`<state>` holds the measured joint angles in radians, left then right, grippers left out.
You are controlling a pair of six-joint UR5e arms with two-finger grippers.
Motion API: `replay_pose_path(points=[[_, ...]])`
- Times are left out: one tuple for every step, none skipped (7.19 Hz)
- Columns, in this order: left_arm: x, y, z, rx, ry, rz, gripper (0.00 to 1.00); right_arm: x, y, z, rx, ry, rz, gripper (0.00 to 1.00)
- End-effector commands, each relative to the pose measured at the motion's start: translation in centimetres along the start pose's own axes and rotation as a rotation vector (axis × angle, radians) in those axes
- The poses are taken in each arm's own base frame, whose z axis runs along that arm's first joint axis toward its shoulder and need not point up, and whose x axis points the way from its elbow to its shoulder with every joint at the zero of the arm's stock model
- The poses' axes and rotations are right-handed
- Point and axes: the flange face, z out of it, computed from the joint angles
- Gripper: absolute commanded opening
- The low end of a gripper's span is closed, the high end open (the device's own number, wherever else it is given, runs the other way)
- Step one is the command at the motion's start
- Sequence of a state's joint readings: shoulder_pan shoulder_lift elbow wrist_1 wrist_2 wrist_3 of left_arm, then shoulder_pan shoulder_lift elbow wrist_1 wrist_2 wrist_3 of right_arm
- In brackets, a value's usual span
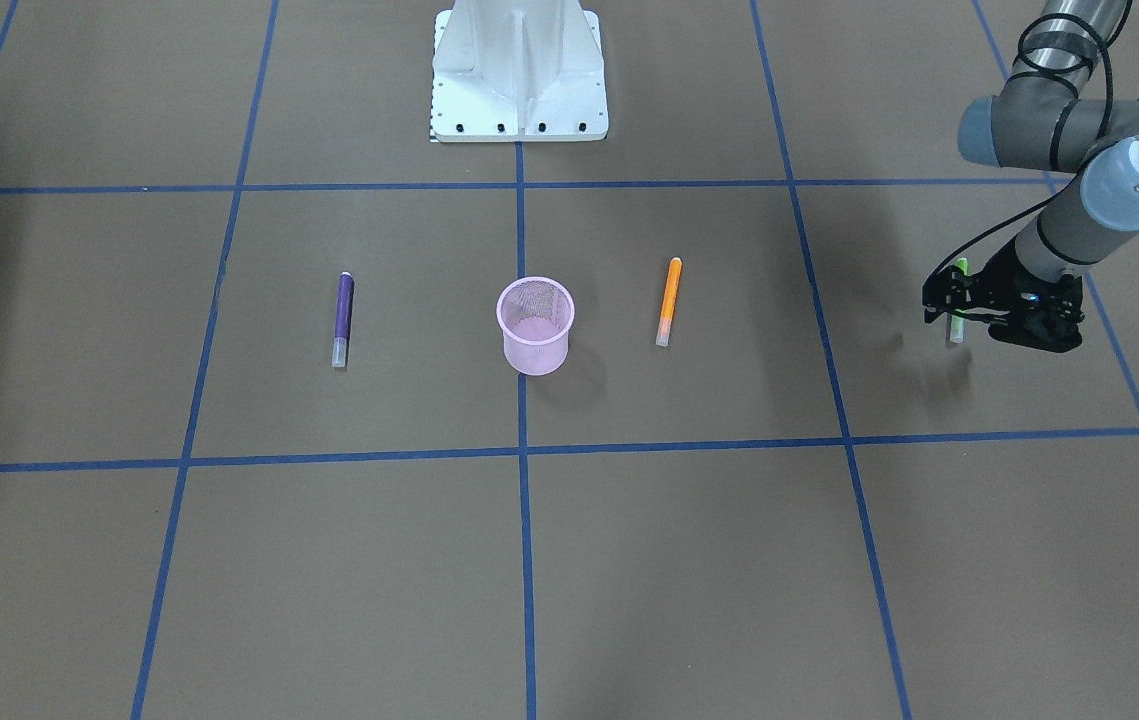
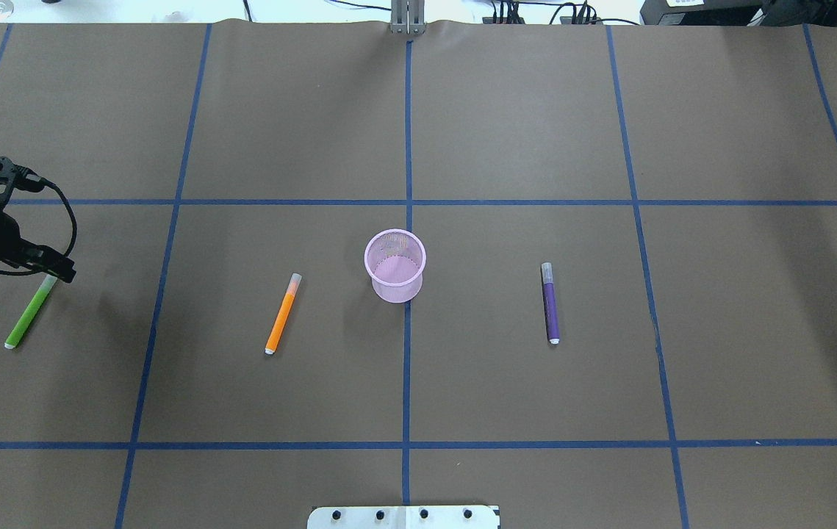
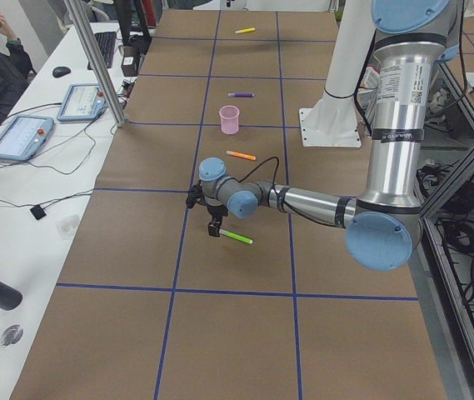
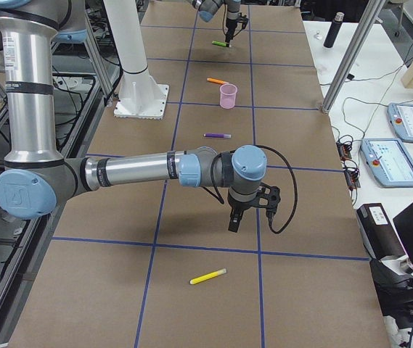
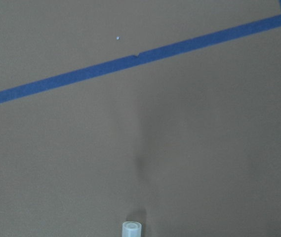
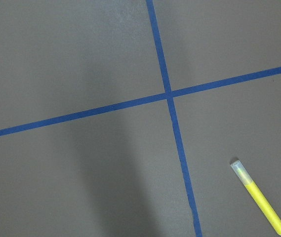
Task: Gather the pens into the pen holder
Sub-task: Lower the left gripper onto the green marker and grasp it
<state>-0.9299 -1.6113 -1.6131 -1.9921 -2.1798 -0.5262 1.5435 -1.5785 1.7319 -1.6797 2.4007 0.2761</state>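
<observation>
The pink mesh pen holder [image 1: 536, 325] [image 2: 394, 266] stands upright at mid-table. An orange pen [image 2: 282, 314] lies on its left in the overhead view and a purple pen [image 2: 550, 303] on its right. My left gripper [image 2: 58, 273] [image 1: 949, 315] is far out on the left, open at the cap end of a green pen [image 2: 27, 317], which lies on the table. The pale cap [image 5: 131, 229] shows in the left wrist view. A yellow pen [image 4: 208, 276] [image 6: 259, 197] lies near my right gripper [image 4: 234, 221], which hovers beside it. The right gripper is open.
The robot's white base [image 1: 519, 75] sits at the table's edge behind the holder. Blue tape lines [image 2: 407, 330] grid the brown table. A side bench with tablets [image 3: 20, 133] and a metal post [image 3: 95, 58] runs along the far edge.
</observation>
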Motion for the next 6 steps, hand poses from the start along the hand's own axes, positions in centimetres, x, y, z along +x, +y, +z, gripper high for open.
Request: replay_pose_path(points=[[-0.20, 0.90, 0.90, -0.021, -0.004, 0.001, 0.96, -0.06, 0.00, 0.07, -0.001, 0.000, -0.001, 1.00], [-0.23, 0.96, 0.90, -0.019, -0.003, 0.003, 0.82, -0.04, 0.00, 0.07, -0.001, 0.002, -0.003, 1.00], [-0.49, 1.24, 1.02, -0.022, -0.005, 0.000, 0.71, 0.01, -0.01, 0.12, -0.002, 0.002, 0.000, 1.00], [-0.51, 1.25, 1.03, -0.023, -0.006, -0.001, 0.65, 0.06, -0.02, 0.17, -0.003, 0.002, 0.000, 1.00], [-0.71, 1.46, 1.12, -0.026, -0.008, -0.003, 0.61, 0.39, -0.09, 0.47, -0.009, 0.004, 0.006, 1.00], [-0.61, 1.50, 1.22, -0.028, -0.008, -0.001, 0.61, 0.44, -0.10, 0.53, -0.010, 0.004, 0.007, 1.00]])
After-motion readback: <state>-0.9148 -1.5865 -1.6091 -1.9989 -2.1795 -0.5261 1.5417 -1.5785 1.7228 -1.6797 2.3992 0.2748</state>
